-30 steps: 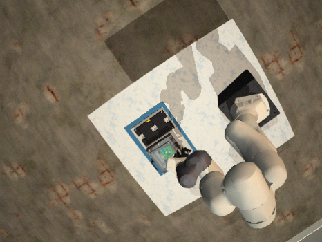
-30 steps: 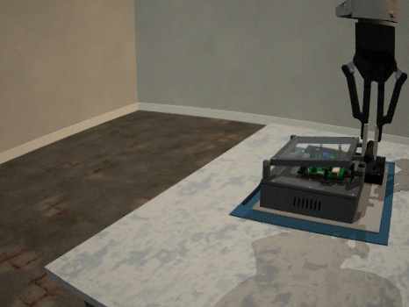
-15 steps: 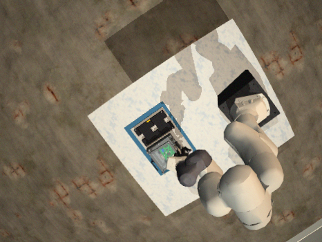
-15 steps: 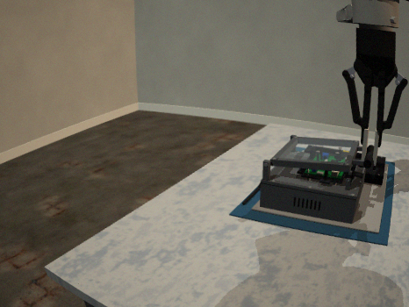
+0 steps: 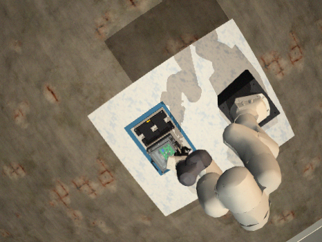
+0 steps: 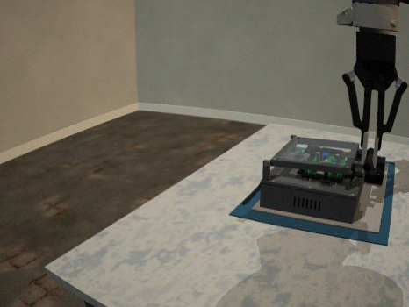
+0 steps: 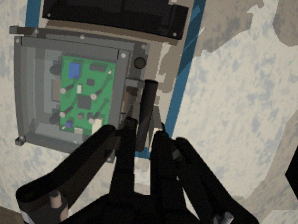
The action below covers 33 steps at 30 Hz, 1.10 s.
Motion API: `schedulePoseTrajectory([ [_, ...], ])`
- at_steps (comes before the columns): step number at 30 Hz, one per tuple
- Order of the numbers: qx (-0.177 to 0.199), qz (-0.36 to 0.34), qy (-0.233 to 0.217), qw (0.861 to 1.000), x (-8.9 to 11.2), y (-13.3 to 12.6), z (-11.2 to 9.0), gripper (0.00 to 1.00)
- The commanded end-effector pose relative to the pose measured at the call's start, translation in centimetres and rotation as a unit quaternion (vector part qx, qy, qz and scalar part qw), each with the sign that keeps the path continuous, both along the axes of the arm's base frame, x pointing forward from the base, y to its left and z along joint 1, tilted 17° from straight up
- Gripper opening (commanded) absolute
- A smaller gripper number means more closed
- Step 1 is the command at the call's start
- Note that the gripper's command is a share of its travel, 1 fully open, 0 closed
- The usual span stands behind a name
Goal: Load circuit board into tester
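White mottled table (image 6: 175, 228) below; my fingers (image 6: 365, 145) pinched the lid handle (image 7: 148, 106), nearly shut—best pressed straight down until latched.

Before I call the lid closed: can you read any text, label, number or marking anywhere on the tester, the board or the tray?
None can be read.
Circuit board: green with small dark and blue parts, no legible print.
Tester: only vent slots on its front.
Tray: a small yellow mark, too small to read.
Gripper, shut on the lid handle: unmarked.
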<state>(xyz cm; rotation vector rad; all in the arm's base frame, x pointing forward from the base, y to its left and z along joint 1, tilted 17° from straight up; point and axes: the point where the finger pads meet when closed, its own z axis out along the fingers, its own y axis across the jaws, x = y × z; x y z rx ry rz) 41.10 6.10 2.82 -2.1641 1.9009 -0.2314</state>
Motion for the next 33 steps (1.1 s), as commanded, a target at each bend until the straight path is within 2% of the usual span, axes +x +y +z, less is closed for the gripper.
schedulePoseTrajectory([
  [1,0.001,0.004,-0.001,1.0,0.14,0.12,-0.12,0.0],
  [33,0.0,0.004,-0.001,1.0,0.25,0.13,-0.81,0.0],
])
